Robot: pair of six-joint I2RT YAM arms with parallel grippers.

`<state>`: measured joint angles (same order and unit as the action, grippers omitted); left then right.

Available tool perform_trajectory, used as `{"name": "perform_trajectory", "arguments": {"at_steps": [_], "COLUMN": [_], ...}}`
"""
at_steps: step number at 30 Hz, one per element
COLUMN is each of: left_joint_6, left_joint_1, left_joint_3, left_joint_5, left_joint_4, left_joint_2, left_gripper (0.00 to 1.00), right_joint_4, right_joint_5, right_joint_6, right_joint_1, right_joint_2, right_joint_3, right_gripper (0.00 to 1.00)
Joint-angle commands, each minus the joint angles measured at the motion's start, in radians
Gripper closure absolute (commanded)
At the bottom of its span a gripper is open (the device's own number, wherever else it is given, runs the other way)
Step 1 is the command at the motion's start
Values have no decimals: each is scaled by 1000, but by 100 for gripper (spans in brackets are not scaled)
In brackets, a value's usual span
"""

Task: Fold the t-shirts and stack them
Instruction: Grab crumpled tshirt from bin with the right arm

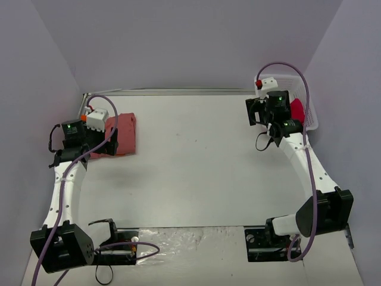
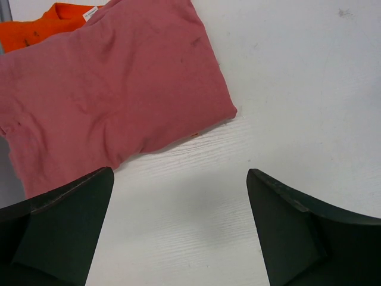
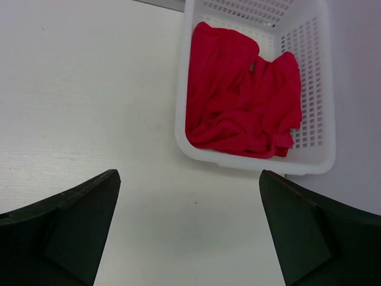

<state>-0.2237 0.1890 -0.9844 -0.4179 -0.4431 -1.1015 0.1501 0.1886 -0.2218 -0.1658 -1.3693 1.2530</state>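
A folded salmon pink t-shirt point(image 2: 113, 89) lies at the table's far left, also in the top view point(image 1: 126, 134). It lies on an orange t-shirt point(image 2: 53, 24) whose edge sticks out beyond it. A crumpled bright red t-shirt point(image 3: 241, 95) lies in the white mesh basket point(image 3: 256, 162) at the far right, showing in the top view point(image 1: 297, 111). My left gripper point(image 2: 178, 220) is open and empty above bare table just beside the pink shirt. My right gripper point(image 3: 190, 226) is open and empty above bare table just in front of the basket.
Grey walls close in the table on the left, back and right. The basket point(image 1: 311, 116) stands against the right wall. A crinkled plastic sheet point(image 1: 190, 241) lies at the near edge between the arm bases.
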Motion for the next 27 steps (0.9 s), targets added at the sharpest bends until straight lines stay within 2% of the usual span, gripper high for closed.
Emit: {"name": "perform_trajectory", "arguments": {"at_steps": [1, 4, 6, 12, 18, 20, 24, 27], "left_joint_6": [-8, -5, 0, 1, -8, -9, -9, -14], "left_joint_1": [-2, -2, 0, -2, -2, -2, 0, 0], "left_joint_3": [-8, -20, -31, -40, -34, -23, 9, 12], "left_joint_5": [-19, -21, -22, -15, 103, 100, 62, 59], "left_joint_4": [21, 18, 14, 12, 21, 26, 33, 35], "left_joint_2": [17, 0, -11, -17, 8, 26, 43, 43], "left_gripper": [6, 6, 6, 6, 6, 6, 6, 6], "right_joint_4": [-33, -47, -55, -66, -101, -90, 43, 95], "right_joint_5": [-46, -92, -45, 34, 11, 3, -35, -25], "right_joint_6": [-2, -63, -70, -145, -103, -62, 5, 44], "right_joint_1": [-3, -1, 2, 38, 143, 196, 262, 288], "right_joint_2": [21, 41, 38, -75, -311, -378, -612, -729], "right_joint_3": [-47, -63, -34, 153, 356, 423, 688, 778], "right_gripper": [0, 0, 0, 0, 0, 0, 0, 0]}}
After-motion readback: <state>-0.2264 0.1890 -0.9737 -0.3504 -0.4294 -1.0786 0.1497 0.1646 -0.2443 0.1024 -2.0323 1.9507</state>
